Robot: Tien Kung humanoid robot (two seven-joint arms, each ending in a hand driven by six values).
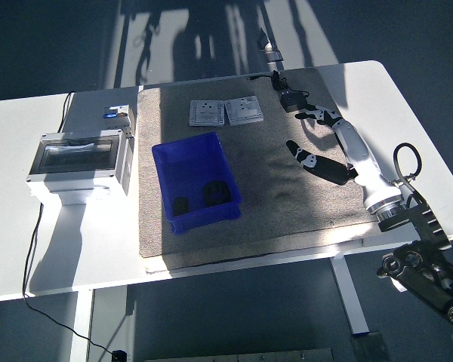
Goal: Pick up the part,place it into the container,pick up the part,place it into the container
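A blue bin (197, 181) sits on the grey mat (287, 188), left of centre. Two dark round parts lie in it: one (216, 193) near its right wall, a smaller one (181, 205) at the front left. My right hand (311, 136), white with black fingers, hovers over the mat's right side, well away from the bin. Its fingers are spread and hold nothing. The fingertips (311, 115) reach close to a black adapter (293, 99) at the mat's far edge. My left arm is out of sight.
Two white switch plates (226, 112) lie side by side at the mat's far edge. A grey electrical box (81, 162) with a clear lid stands on the table's left, with a small blue-lit device (115, 114) behind it. A black cable (266, 75) runs from the adapter.
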